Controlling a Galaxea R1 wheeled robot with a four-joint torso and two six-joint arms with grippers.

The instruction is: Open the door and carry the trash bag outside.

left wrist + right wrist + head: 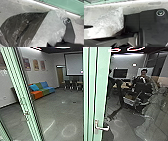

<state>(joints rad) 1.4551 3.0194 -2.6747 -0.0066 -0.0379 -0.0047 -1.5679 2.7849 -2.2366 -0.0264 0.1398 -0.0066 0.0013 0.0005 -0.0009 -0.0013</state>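
Beyond a green-framed glass door [100, 92] lies an office room with a low orange, green and blue sofa [42, 90], and on this side the black-and-clear plastic trash bag [31, 26] sits close to both wrists, its crumpled clear part beside the robot's dark plate [70, 32]. On the door frame, the lever handle [102, 128] points roughly sideways, ahead and slightly right of centre, so the right arm seems nearer to it; whether either gripper is open or has hold of the bag cannot be told.
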